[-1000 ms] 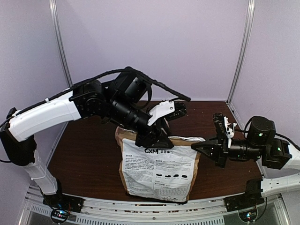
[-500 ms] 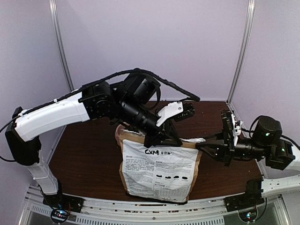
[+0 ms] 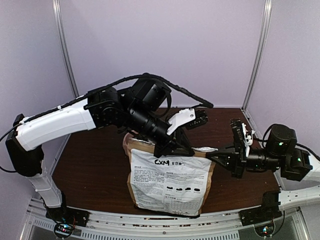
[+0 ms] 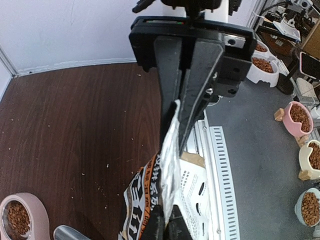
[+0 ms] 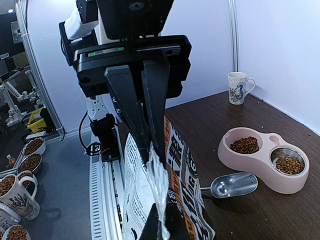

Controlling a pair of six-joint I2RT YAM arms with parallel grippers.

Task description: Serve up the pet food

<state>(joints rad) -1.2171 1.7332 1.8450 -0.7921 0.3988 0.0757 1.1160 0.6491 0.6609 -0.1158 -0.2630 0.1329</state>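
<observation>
Some kibble (image 5: pixel 245 145) already sits in both cups of the pink bowl (image 5: pixel 262 170) just beyond the bag (image 3: pixel 167 182), and with the left gripper (image 4: pixel 175 125) and right gripper (image 5: pixel 150 145) each pinched tight on the bag's top edge, I'd guess scooping is done and closing the bag remains.

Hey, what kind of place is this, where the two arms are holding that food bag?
Probably a robot lab or test booth: a wooden table boxed in by plain lilac panels, a metal mounting rail at its near edge, and spare bowls of kibble waiting on the grey floor beside it.
</observation>
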